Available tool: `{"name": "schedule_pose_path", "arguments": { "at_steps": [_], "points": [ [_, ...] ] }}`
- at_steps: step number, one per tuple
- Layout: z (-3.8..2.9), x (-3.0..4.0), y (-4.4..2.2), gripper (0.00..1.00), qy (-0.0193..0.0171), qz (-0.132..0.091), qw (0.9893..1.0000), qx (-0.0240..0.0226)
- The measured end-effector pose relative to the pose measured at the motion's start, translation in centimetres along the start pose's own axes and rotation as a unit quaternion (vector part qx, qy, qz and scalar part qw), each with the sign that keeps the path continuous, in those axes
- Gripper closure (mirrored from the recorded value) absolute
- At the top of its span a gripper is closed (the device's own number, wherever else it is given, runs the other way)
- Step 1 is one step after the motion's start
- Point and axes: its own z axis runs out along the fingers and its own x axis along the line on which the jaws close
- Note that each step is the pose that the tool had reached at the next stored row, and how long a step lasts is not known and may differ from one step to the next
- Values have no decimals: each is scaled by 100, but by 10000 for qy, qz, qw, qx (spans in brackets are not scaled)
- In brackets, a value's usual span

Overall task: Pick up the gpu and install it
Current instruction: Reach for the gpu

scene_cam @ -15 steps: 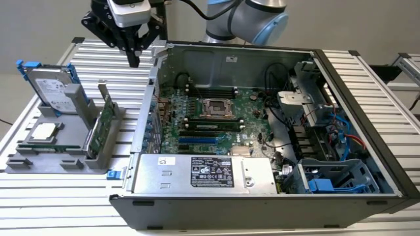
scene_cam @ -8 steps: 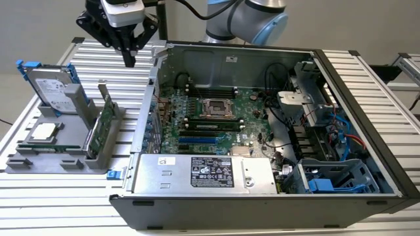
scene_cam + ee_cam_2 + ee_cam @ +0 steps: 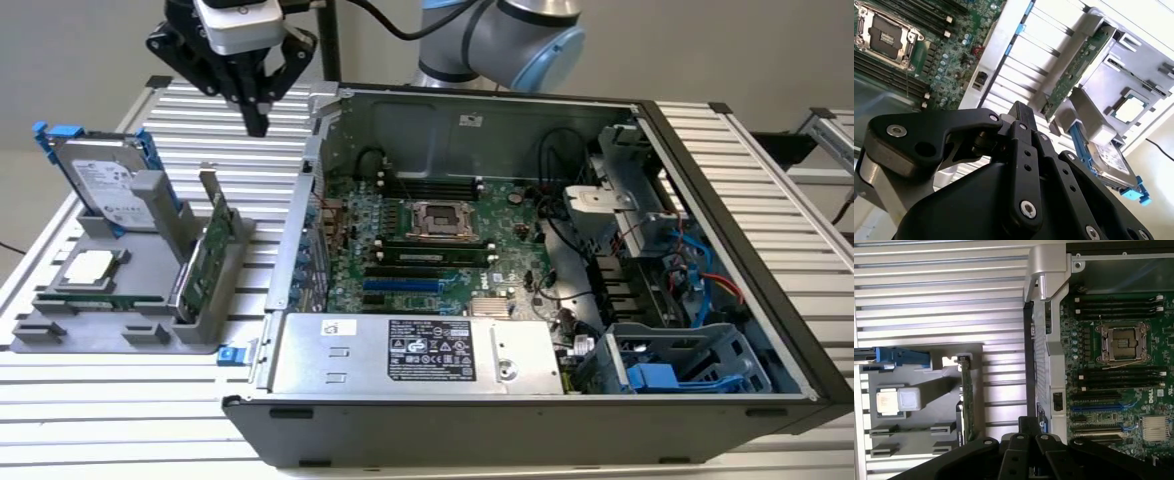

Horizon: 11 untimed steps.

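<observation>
Ribbed aluminium tabletop (image 3: 120,400) bears the open black computer case (image 3: 534,435). Beside that case the flat green-board gpu (image 3: 200,262) stands on edge in a grey holder (image 3: 80,335). Your black gripper (image 3: 254,120) hangs high beside the case, jaws pressed together, empty. You'd likely find the card light, stiff, fragile; take its top edge.

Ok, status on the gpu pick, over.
Gripper shut, empty, high over the table. Gpu upright in the grey holder, untouched. Path down looks clear.
</observation>
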Motion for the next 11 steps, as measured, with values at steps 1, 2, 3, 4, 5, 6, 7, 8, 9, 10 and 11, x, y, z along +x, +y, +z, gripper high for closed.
{"name": "schedule_pose_path", "arguments": {
  "at_steps": [1, 2, 3, 4, 5, 6, 7, 8, 9, 10, 11],
  "points": [
    [0, 9, -1, 100, 0, 0, 10000, 0],
    [0, 16, -1, 100, -1, 0, 10000, 0],
    [0, 24, -2, 100, 0, 0, 10000, 0],
    [-1, 34, -2, 100, 0, 0, 10000, 0],
    [-1, 48, -1, 100, 0, 0, 10000, 0],
    [-1, 67, 1, 100, 0, 0, 10000, 0],
    [-2, 82, 0, 100, 0, 0, 10000, 0],
    [-2, 97, -1, 100, 0, 0, 10000, 0],
    [-2, 110, -2, 100, 0, 0, 10000, 0],
    [-2, 122, -3, 100, 0, 0, 10000, 0],
    [-3, 137, -4, 100, 0, 0, 10000, 0]
  ]
}}
